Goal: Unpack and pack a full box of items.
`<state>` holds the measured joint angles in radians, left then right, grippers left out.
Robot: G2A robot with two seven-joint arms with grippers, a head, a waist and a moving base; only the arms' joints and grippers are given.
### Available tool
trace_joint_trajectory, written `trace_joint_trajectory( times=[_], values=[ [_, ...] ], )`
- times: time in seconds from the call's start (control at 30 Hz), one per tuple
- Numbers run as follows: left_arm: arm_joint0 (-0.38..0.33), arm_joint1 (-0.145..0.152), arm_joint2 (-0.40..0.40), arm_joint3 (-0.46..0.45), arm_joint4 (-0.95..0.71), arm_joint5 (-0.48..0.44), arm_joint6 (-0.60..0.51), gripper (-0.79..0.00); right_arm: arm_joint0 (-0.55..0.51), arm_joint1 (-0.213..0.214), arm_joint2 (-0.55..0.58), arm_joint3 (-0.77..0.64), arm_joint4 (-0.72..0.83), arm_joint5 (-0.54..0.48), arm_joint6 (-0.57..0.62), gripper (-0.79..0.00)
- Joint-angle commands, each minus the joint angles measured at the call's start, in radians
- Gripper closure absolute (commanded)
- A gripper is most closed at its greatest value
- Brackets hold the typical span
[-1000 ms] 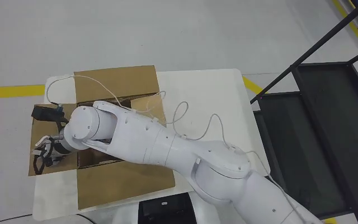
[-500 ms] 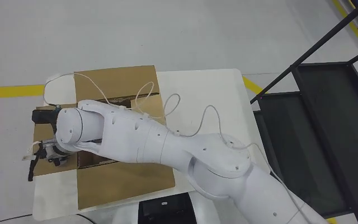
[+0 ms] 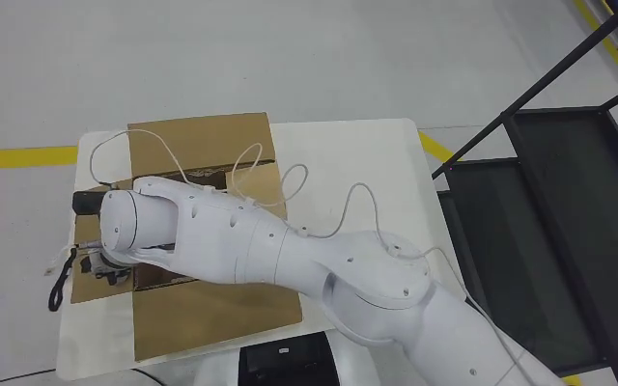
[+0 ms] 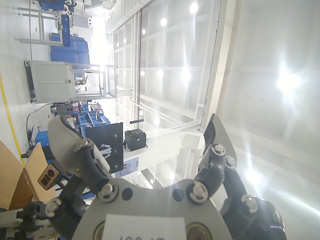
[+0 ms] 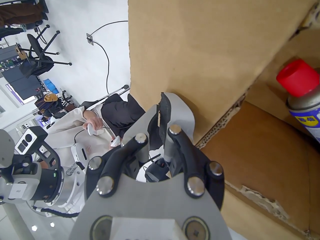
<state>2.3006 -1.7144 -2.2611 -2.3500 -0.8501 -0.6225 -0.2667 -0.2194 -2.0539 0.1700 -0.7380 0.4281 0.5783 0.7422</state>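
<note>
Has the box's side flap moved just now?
Yes. The side flap has drawn inward toward the box, away from the table edge.

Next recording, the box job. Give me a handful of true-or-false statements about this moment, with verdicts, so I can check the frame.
1. The left gripper is open with nothing in it. True.
2. The spray can inside the cardboard box has a blue cap. False: it has a red cap.
3. The cardboard box has its flaps folded shut. False: the top view shows the flaps spread open.
4. The right gripper is wide open. False: it is shut.
5. The cardboard box sits on a white table. True.
</note>
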Motion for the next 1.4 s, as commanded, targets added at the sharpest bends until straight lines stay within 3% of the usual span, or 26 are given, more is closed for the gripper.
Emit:
trace_joint_trajectory(
  times=[0.0, 0.17, 0.3, 0.53, 0.77, 0.87, 0.93, 1.07, 1.2, 1.27, 1.37],
  values=[
    [0.0, 0.0, 0.0, 0.0, 0.0, 0.0, 0.0, -0.785, -0.001, 0.0, 0.0, 0.002, 0.009, 0.005, -0.005, 0.0],
    [0.0, 0.0, 0.0, 0.0, 0.0, 0.0, 0.0, -0.785, 0.001, 0.004, 0.015, 0.001, 0.049, -0.018, -0.023, 0.0],
    [0.0, 0.0, 0.0, 0.0, 0.0, 0.0, 0.0, -0.785, -0.023, 0.022, 0.086, 0.04, 0.225, -0.222, -0.053, 0.0],
    [0.0, 0.0, 0.0, 0.0, 0.0, 0.0, 0.0, -0.785, -0.082, 0.061, 0.212, 0.125, 0.36, -0.505, -0.051, 0.0],
    [0.0, 0.0, 0.0, 0.0, 0.0, 0.0, 0.0, -0.785, -0.166, 0.13, 0.325, 0.132, 0.346, -0.618, -0.069, 0.0],
    [0.0, 0.0, 0.0, 0.0, 0.0, 0.0, 0.0, -0.785, -0.197, 0.166, 0.358, 0.08, 0.304, -0.596, -0.071, 0.0],
    [0.0, 0.0, 0.0, 0.0, 0.0, 0.0, 0.0, -0.785, -0.224, 0.197, 0.377, -0.004, 0.245, -0.543, -0.074, -0.058],
    [0.0, 0.0, 0.0, 0.0, 0.0, 0.0, 0.0, -0.785, -0.243, 0.235, 0.369, -0.206, 0.073, -0.318, -0.161, -0.175],
    [0.0, 0.0, 0.0, 0.0, 0.0, 0.0, 0.0, -0.785, -0.269, 0.244, 0.354, -0.364, -0.009, -0.11, -0.247, -0.219],
    [0.0, 0.0, 0.0, 0.0, 0.0, 0.0, 0.0, -0.785, -0.267, 0.239, 0.336, -0.374, -0.035, -0.042, -0.259, -0.179],
    [0.0, 0.0, 0.0, 0.0, 0.0, 0.0, 0.0, -0.785, -0.258, 0.222, 0.305, -0.346, -0.051, 0.035, -0.261, -0.212]
  ],
)
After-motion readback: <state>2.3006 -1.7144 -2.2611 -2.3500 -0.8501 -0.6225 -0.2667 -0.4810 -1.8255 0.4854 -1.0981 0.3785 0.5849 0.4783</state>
